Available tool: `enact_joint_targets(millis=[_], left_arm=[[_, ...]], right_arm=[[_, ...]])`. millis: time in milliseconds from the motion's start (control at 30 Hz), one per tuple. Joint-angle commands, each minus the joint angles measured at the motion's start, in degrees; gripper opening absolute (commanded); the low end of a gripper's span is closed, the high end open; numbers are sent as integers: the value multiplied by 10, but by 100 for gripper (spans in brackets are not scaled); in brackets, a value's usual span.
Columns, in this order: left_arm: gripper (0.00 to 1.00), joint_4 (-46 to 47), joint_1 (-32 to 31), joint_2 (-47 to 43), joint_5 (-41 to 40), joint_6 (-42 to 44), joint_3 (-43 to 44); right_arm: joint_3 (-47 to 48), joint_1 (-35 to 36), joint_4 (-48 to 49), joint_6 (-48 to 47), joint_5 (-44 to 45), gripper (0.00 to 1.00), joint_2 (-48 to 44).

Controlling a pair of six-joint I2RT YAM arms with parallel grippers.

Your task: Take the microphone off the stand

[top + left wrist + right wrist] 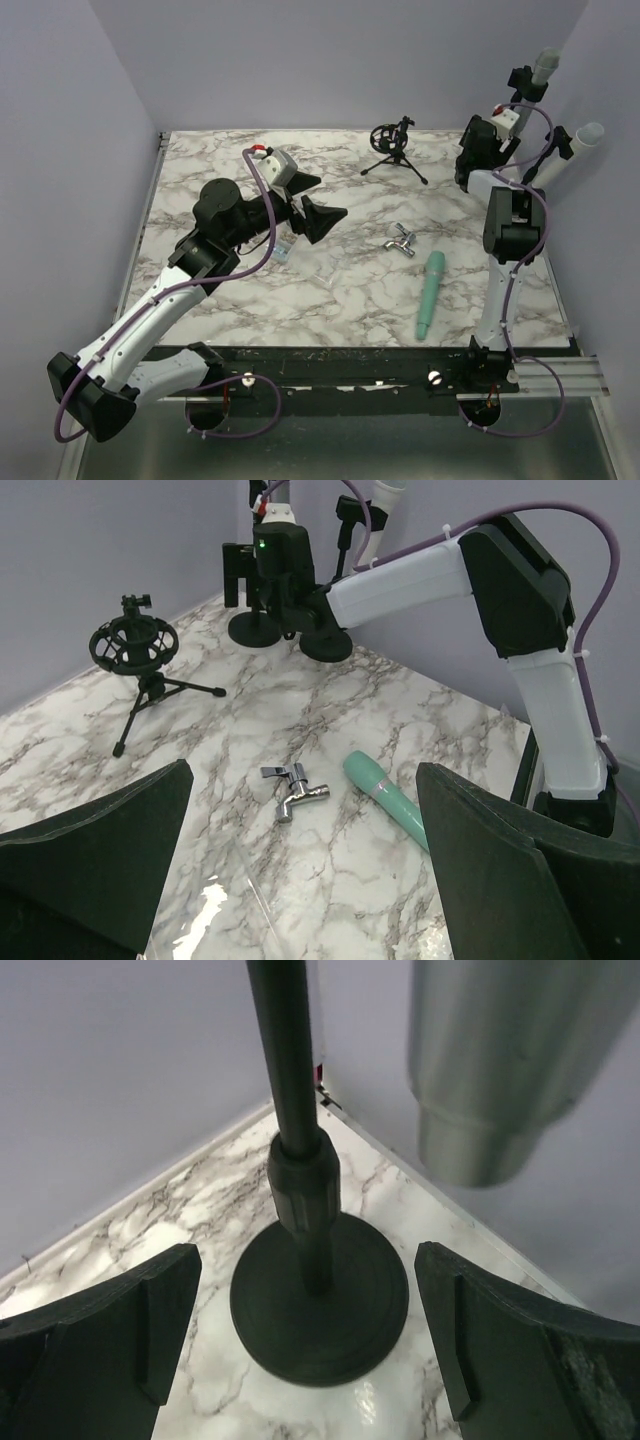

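Right pincer point(308, 1260): jaws wide, empty.
Stand point(300, 1160): pole dead ahead, not touching either finger.
Mic point(500, 1060): above, to the right.
Left pincer point(302, 772): jaws wide, empty.

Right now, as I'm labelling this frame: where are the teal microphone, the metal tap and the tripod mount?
teal microphone point(431, 293): top view, middle of its body.
metal tap point(401, 241): top view, its central body.
tripod mount point(395, 151): top view, hub above its legs.
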Motion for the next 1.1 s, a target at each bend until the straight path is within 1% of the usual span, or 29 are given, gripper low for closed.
enact_joint_targets(millis=[0,167,267,367,400,533,600,867,1000,1033,1067], left_arm=[[98,7,-3,7,8,6,8],[98,9,-3,17,12,1,9],[98,9,-4,21,12,1,9],[98,9,-4,23,11,1,9],[98,9,-4,23,11,1,9],[98,8,-3,25,11,2,9],[98,8,-4,27,11,2,9],[98,7,-4,26,10,3,9],[98,9,-3,23,12,2,9],[98,8,-4,23,12,2,9],[98,8,-3,23,12,2,9]], right_arm=[[61,1,-7,-15,33,97,39],[112,1,5,-50,50,92,85],[125,1,25,-74,53,88,102],[137,1,39,-79,62,84,116],[140,2,43,-98,63,80,120],[138,1,56,-107,45,69,126],[138,1,54,-104,37,61,127],[120,1,46,-95,-7,37,113],[97,1,41,-86,-21,19,94],[90,2,39,-70,-25,15,87],[84,1,33,-65,-30,9,81]])
